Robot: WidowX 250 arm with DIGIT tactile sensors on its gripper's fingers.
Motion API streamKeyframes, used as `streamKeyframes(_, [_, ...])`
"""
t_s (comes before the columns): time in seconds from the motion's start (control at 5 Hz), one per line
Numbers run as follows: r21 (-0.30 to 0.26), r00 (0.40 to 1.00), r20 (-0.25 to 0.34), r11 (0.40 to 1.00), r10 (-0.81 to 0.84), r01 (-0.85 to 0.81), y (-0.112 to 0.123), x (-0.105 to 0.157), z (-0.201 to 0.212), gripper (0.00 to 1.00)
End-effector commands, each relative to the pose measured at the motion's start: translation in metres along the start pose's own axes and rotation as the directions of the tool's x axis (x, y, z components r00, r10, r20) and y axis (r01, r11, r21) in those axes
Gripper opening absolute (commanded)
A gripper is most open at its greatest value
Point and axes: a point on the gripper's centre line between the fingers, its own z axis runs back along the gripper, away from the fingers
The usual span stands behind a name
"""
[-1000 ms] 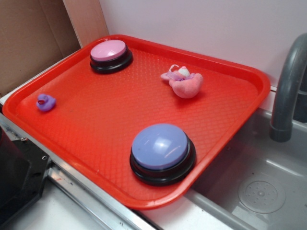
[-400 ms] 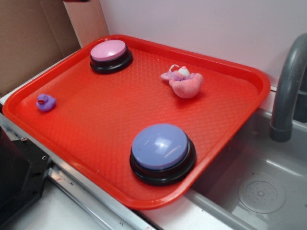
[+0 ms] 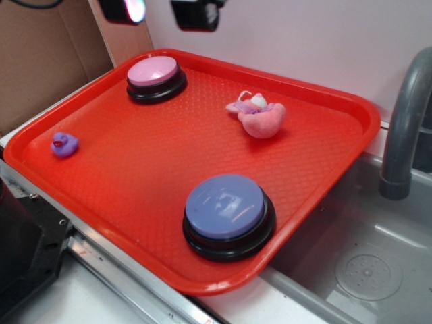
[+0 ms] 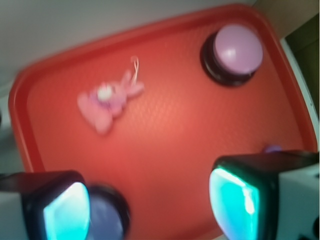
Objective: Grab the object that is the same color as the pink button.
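Note:
A small pink plush toy, the object point(image 3: 260, 116) point(image 4: 107, 102), lies on the far right part of the red tray point(image 3: 135, 169). The pink button point(image 3: 154, 77) point(image 4: 235, 51) with its black base stands at the tray's far left corner. My gripper point(image 3: 158, 10) hangs high above the tray's far edge, only its two fingertips showing at the top of the exterior view. It is open, with nothing between the fingers point(image 4: 235, 202). In the wrist view the gripper point(image 4: 150, 205) sits well away from the toy.
A blue-lavender button point(image 3: 228, 214) stands at the tray's near edge. A tiny purple duck point(image 3: 64, 144) sits at the tray's left side. A grey sink point(image 3: 364, 263) with a faucet point(image 3: 405, 121) lies to the right, a cardboard wall point(image 3: 40, 54) to the left.
My gripper has come down into the top of the exterior view; one second ago it was out of sight. Everything on the tray stays where it was.

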Motion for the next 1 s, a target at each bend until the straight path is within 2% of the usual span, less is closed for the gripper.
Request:
streamKeyframes(0.0, [0.06,0.96,0.09,0.96,0.266,-0.272,-0.011,0.041,-0.019,1.0])
streamKeyframes(0.2, [0.117,0.9,0.125,0.895,0.417,-0.43,-0.006,0.049,-0.047,1.0])
streamKeyframes(0.4, [0.11,0.889,0.109,0.883,0.446,-0.456,-0.009,0.055,-0.068,1.0])
streamKeyframes(0.8, [0.009,0.912,0.032,0.912,0.409,-0.409,-0.027,0.058,-0.106,1.0])
